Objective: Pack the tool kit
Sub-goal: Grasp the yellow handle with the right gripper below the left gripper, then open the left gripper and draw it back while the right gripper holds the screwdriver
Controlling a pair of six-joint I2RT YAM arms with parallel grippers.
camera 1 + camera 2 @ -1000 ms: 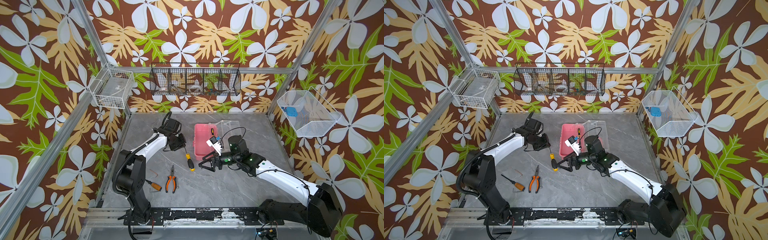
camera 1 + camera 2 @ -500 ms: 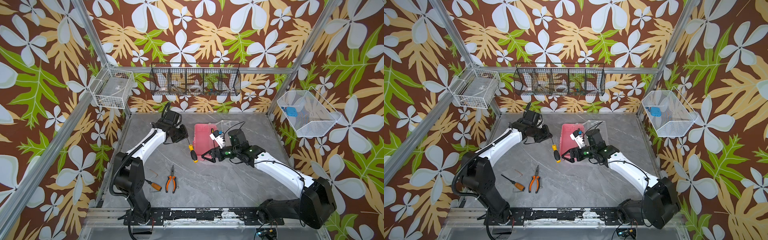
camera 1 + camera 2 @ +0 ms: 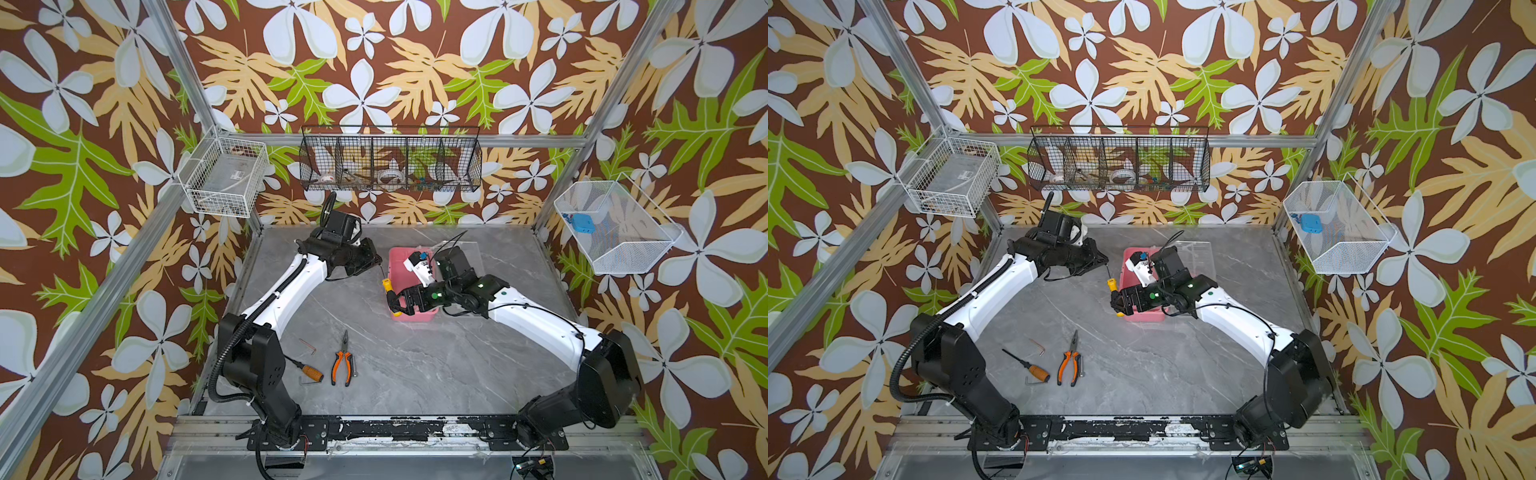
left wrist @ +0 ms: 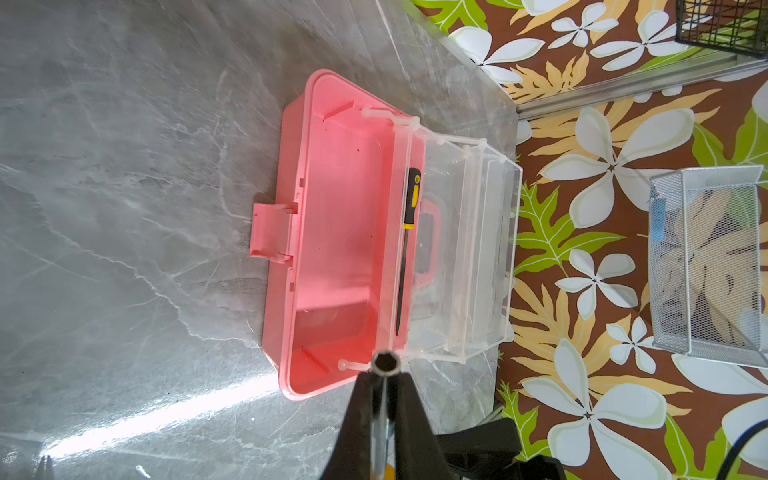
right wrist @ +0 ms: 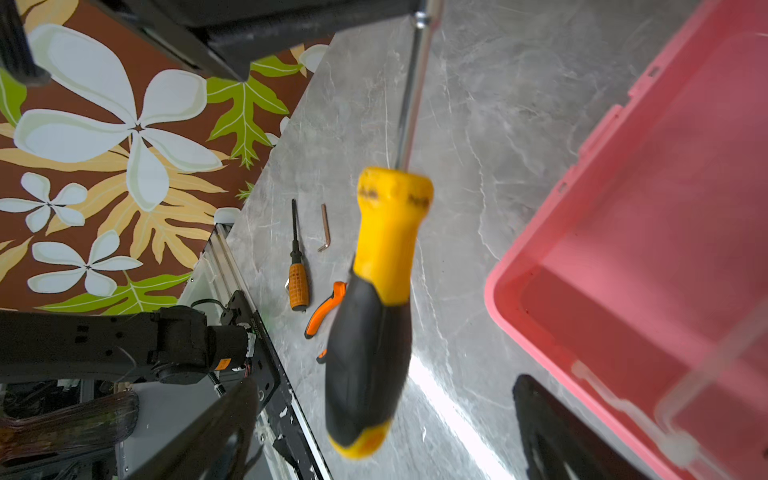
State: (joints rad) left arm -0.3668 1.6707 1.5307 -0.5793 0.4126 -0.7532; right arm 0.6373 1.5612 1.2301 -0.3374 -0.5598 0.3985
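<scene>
The left gripper point(image 4: 384, 376) clamps the shaft of the yellow-black screwdriver point(image 5: 374, 299), handle hanging down beside the open pink case point(image 4: 345, 232) near the back edge of the table point(image 3: 415, 374). The right gripper point(image 3: 397, 302) gapes wide around that handle.

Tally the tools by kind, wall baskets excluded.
Screwdrivers: 3 (yellow-black screwdriver in left gripper, second yellow-black screwdriver in pink plastic case, orange-handled screwdriver on grey table)
Orange-black pliers: 1
L-shaped metal hex keys: 2
Short metal rod beside pliers: 1
Total: 7
</scene>
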